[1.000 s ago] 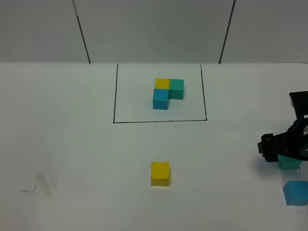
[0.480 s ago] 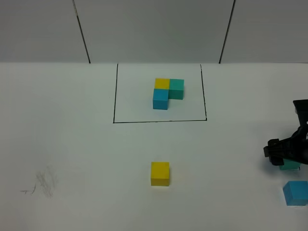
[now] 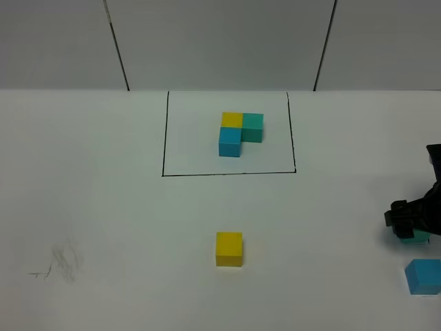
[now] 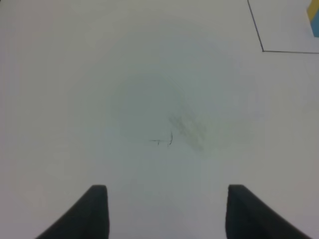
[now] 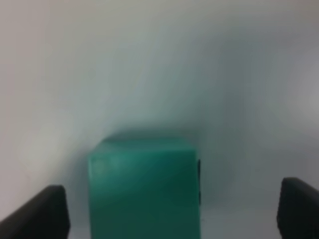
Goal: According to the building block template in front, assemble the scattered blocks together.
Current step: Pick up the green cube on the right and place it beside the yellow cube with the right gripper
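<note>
We see the right pincer (image 5: 169, 213) open wide. Its two dark fingers (image 5: 39, 214) stand either side of the teal block (image 5: 144, 191) with a gap on each side, so nothing is gripped. The block sits on the table (image 3: 103, 207), nearer one finger than the other (the close view is blurred, so we cannot tell how high above the surface the fingers hang). From the high camera the same pincer (image 3: 412, 219) shows dark at the far right edge. It covers most of the teal block (image 3: 414, 238), of which only a low strip shows beneath it. The blue block (image 3: 422, 276) lies near, closer to the camera, apart from both the pincer and the teal block.

The yellow block (image 3: 229, 249) rests alone in the middle of the table, well apart from the other two. Behind it, across bare table, is the template (image 3: 238, 131). Its yellow cube is at the back left, the teal one touches it on the right, and the blue one touches the yellow in front, making an L inside a thin black frame (image 3: 165, 134).

The left pincer (image 4: 164, 214) is out of the high view. Its own camera shows the fingers (image 4: 94, 214) partly apart with nothing between them, above a faint grey smudge (image 4: 185, 129) on the table. A corner of the frame (image 4: 255, 27) and an edge of the template (image 4: 314, 20) show off to one side.
</note>
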`<state>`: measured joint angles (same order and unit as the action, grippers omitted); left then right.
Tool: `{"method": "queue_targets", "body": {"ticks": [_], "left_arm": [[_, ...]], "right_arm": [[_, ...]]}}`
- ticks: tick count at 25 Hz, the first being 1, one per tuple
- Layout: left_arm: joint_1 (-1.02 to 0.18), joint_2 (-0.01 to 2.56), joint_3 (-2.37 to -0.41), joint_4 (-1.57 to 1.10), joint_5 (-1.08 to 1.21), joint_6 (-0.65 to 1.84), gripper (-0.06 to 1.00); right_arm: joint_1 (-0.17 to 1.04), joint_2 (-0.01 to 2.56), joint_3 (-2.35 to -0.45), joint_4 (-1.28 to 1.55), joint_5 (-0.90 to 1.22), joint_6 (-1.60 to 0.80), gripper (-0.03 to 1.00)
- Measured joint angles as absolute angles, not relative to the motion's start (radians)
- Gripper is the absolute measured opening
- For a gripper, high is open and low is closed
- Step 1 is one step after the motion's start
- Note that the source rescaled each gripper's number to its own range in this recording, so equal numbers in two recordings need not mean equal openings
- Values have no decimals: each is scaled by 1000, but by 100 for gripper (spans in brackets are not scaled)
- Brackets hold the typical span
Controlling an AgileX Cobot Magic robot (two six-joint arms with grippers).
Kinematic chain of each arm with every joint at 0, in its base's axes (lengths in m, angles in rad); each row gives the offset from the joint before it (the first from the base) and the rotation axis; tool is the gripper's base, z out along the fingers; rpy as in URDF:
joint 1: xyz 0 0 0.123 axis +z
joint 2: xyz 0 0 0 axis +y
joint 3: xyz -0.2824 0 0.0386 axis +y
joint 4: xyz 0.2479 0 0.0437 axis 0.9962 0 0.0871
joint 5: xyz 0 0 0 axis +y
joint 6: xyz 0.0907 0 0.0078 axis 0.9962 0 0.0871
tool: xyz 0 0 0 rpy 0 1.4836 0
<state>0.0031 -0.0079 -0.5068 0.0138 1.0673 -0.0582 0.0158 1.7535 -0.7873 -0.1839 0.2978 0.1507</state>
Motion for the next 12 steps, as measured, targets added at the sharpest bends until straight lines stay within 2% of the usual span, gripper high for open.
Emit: {"method": "queue_targets", "body": {"ticks": [6,8,10,12], "left_arm": [[3,-8,-507,14,1067,-58,15],[3,-8,-507,14,1067,-58,15],[3,-8,-507,14,1067,-58,15],[3,-8,-507,14,1067,-58,15]], "right_arm": [[16,1809,-788,-161,288,120,77],[16,1811,-788,-160,276,117,71],[15,1811,-788,-159,263,107,57],[15,1811,-788,-158,251,95,36]]}}
